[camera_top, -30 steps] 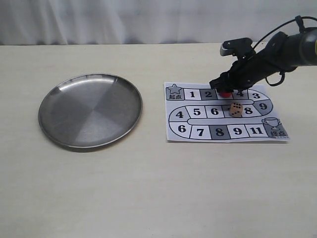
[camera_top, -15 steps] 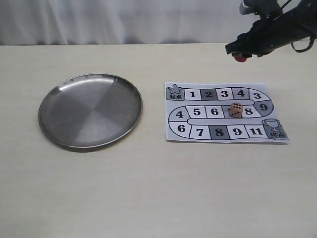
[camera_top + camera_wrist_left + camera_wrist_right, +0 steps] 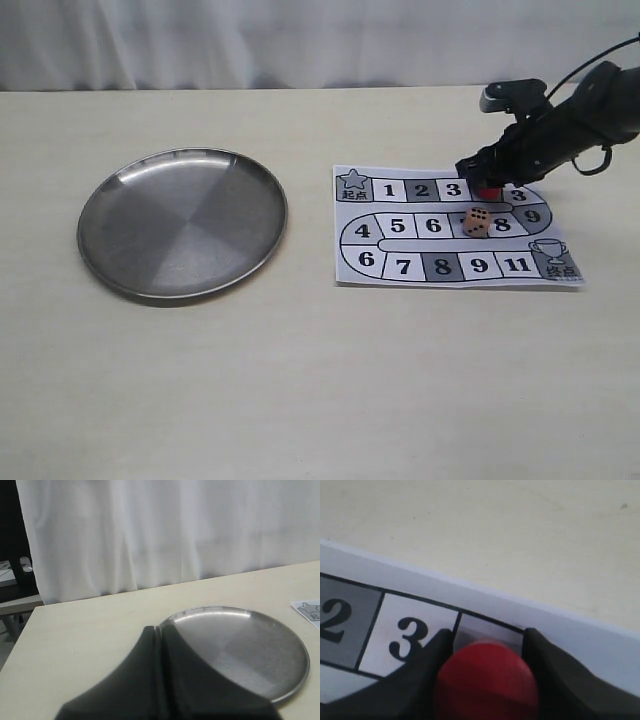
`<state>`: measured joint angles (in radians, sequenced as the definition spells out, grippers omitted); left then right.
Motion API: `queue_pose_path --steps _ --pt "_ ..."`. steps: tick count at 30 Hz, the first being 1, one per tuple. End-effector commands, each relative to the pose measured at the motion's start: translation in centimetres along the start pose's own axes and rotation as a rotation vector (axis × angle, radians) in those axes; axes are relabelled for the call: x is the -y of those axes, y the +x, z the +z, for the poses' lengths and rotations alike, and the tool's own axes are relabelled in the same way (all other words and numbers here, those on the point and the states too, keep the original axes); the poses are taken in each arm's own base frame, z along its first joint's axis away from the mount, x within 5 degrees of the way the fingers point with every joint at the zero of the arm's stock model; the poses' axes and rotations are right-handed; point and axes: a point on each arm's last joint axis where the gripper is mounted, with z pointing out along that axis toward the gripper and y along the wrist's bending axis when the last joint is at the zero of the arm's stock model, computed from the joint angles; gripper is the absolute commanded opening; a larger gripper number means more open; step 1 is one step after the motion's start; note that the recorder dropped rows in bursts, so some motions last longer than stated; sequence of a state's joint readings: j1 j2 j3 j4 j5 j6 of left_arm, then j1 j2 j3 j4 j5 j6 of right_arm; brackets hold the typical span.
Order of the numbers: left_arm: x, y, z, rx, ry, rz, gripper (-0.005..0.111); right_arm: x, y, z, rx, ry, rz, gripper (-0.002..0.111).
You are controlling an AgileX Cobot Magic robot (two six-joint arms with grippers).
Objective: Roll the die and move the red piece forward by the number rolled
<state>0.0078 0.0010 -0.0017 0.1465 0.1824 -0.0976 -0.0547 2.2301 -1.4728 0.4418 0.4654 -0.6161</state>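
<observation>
The red piece point(image 3: 488, 193) point(image 3: 487, 680) is held between the fingers of my right gripper point(image 3: 487, 184) point(image 3: 487, 652), low over the white square after 3 on the paper game board point(image 3: 400, 270); whether it touches the paper I cannot tell. The tan die point(image 3: 477, 221) rests on the board's middle row between 6 and 8, just in front of that gripper. My left gripper point(image 3: 161, 630) is shut and empty, hanging near the edge of the metal plate point(image 3: 280, 655); it is out of the exterior view.
A round metal plate point(image 3: 120, 260) lies on the left of the table. The board's corner point(image 3: 307, 611) shows beyond the plate in the left wrist view. A white curtain hangs behind the table.
My right gripper lifted the red piece off square 3, rose high toward the back, then came down to the board one square further right.
</observation>
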Motion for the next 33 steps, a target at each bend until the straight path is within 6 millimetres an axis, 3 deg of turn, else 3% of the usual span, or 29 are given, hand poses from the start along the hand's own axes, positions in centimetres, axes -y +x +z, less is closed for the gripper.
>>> queue_pose_path --steps 1,10,15,20,23,27,33 --pt "0.1 0.0 0.0 0.009 0.010 -0.002 0.000 0.1 0.9 1.3 -0.042 -0.008 0.003 0.005" --pt "0.1 0.0 0.0 0.009 0.010 -0.002 0.000 0.0 0.3 0.2 -0.019 -0.005 -0.003 0.005" --pt "0.1 0.0 0.0 0.009 0.010 -0.002 0.000 -0.4 -1.6 -3.6 0.051 0.001 -0.021 0.005" --pt "0.1 0.0 0.0 0.009 0.010 -0.002 0.000 -0.9 -3.8 -9.0 0.172 0.031 -0.043 0.005" --pt "0.1 0.0 0.0 0.009 0.010 -0.002 0.000 -0.4 -4.2 -10.8 0.208 0.053 -0.039 0.005" --pt "0.1 0.0 0.0 0.009 0.010 -0.002 0.000 0.9 -3.7 -10.7 0.186 0.079 0.016 0.005" --pt "0.1 0.0 0.0 0.009 0.010 -0.002 0.000 2.4 -1.1 -6.8 0.091 0.090 0.073 0.005"
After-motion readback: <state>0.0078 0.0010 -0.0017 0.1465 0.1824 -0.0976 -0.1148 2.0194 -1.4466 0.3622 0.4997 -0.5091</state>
